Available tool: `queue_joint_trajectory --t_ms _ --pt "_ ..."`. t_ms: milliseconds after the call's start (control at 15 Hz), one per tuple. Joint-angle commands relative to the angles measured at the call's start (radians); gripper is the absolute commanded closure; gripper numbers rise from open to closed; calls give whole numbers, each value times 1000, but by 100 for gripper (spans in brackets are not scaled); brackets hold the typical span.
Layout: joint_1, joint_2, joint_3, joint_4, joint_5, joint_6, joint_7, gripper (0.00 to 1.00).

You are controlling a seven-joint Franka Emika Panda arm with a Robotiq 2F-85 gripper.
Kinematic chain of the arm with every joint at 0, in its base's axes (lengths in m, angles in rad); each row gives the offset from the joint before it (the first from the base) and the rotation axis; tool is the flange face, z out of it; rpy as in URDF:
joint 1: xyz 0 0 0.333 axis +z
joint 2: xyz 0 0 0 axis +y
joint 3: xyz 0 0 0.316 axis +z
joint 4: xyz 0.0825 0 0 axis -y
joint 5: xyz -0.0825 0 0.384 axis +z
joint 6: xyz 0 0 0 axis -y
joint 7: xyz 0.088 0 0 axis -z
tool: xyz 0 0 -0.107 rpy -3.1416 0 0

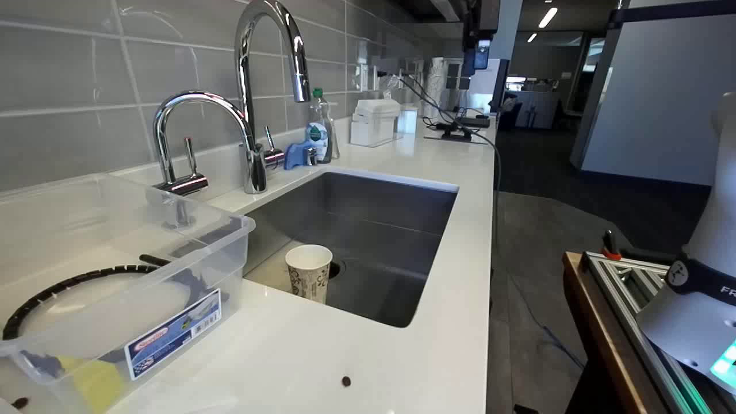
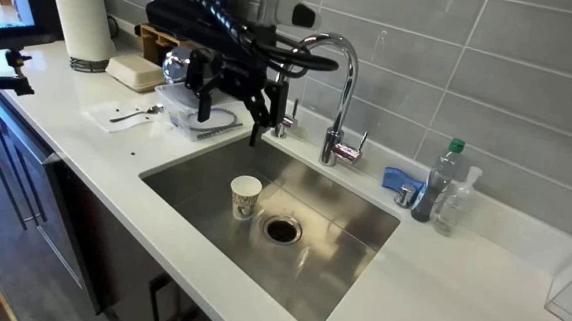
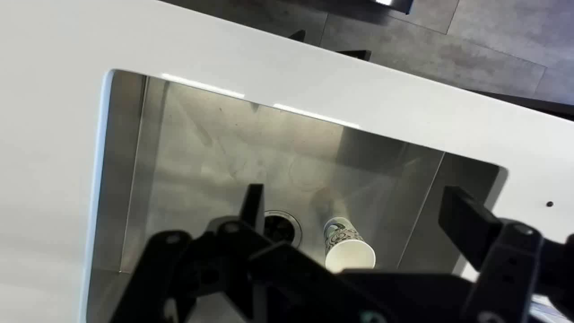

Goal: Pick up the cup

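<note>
The cup (image 2: 244, 198) is a small off-white paper cup with a dark printed pattern. It stands upright on the sink floor, beside the drain (image 2: 282, 229). It also shows in an exterior view (image 1: 309, 270), its base hidden by the sink's near edge. In the wrist view the cup (image 3: 343, 242) shows its pale inside, and the gripper body hides part of its rim. My gripper (image 2: 229, 124) is open and empty, high above the sink. In the wrist view my gripper (image 3: 354, 202) has its fingers wide apart, with the cup between them in the picture but well below.
The steel sink (image 2: 317, 319) is set into a white counter. Chrome faucets (image 2: 346, 94) rise behind it. A clear plastic bin (image 1: 236, 241) stands at one side. A dish soap bottle (image 2: 435, 181), a pump bottle (image 2: 454, 205) and a blue item (image 2: 400, 179) stand behind the sink.
</note>
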Motion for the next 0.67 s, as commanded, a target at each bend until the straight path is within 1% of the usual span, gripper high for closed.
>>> queue_joint_trajectory --t_ms 0,400,467,600 --pt "-12 2 10 3 5 -3 -5 0" --pt "-12 2 10 3 5 -3 -4 0" --pt "-8 14 18 -5 9 19 8 0" --pt "19 38 21 -32 86 63 9 0"
